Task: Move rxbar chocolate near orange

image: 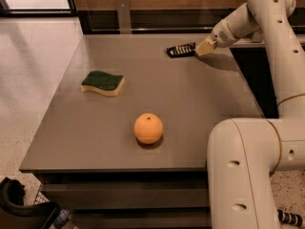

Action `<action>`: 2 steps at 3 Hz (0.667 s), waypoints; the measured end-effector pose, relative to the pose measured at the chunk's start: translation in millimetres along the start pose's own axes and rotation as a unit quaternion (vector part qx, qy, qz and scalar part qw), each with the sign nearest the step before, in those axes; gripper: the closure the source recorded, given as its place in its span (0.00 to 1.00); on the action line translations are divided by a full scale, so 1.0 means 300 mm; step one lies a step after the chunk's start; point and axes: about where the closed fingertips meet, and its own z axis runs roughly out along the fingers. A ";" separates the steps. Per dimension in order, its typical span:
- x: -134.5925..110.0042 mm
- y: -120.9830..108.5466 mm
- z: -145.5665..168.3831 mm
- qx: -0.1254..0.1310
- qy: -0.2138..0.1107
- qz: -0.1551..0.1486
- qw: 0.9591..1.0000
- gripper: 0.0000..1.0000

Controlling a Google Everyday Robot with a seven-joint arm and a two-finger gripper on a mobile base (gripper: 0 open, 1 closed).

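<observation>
Flat black rxbar chocolate (180, 49), white lettering, lies at far side of table (200, 94), right end meeting gripper (203, 47). Round orange (148, 128), dimple up, near front edge, well apart.

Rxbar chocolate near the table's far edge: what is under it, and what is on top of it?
Under the flat black rxbar chocolate wrapper only the grey table shows. Nothing lies on top. The robot's hand sits at one end of it, hiding that tip.
</observation>
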 end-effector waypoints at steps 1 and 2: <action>0.000 -0.026 -0.062 0.027 0.012 -0.006 1.000 1.00; 0.000 -0.063 -0.157 0.061 0.015 -0.010 0.998 1.00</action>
